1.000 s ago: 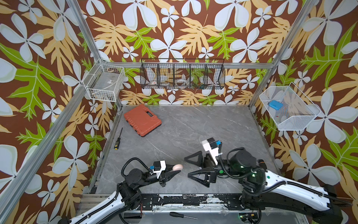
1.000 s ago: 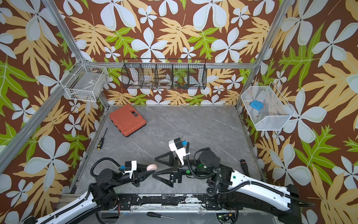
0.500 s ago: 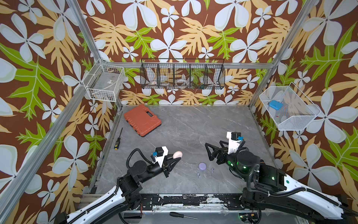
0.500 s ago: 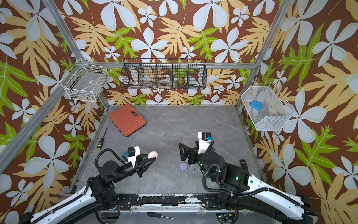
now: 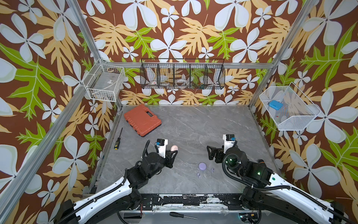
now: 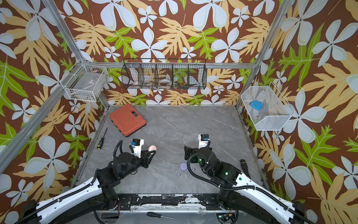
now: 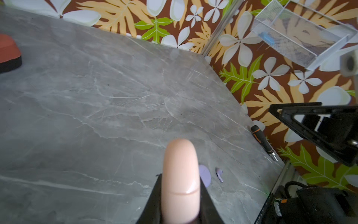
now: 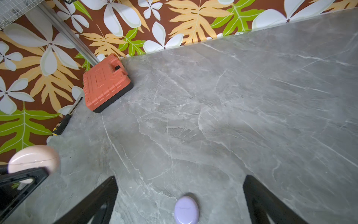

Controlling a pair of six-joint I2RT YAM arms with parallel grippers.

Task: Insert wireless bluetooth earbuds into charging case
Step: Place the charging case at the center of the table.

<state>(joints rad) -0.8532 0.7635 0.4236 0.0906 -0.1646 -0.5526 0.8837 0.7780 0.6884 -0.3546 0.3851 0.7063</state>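
Observation:
My left gripper (image 5: pixel 173 152) is shut on a pale pink charging case (image 5: pixel 174 147), held on edge above the table with its lid closed; the left wrist view shows its seam (image 7: pixel 180 159). A closed lavender charging case (image 5: pixel 202 166) lies flat on the table between the arms. Two lavender wireless bluetooth earbuds (image 5: pixel 198 175) (image 5: pixel 212 170) lie just in front of it. My right gripper (image 5: pixel 209 154) hangs open to the right of the lavender case, and its wrist view shows that case (image 8: pixel 186 210) low between the two fingers, untouched.
An orange tool case (image 5: pixel 142 120) and a black-and-yellow screwdriver (image 5: pixel 118 138) lie at the back left of the grey table (image 5: pixel 193 126). Another screwdriver (image 6: pixel 243 164) lies by the right wall. Wire baskets (image 5: pixel 182 76) hang on the walls.
The right gripper swung from the table's middle to the right, uncovering the lavender case and earbuds. The left gripper carried the pink case down and further back.

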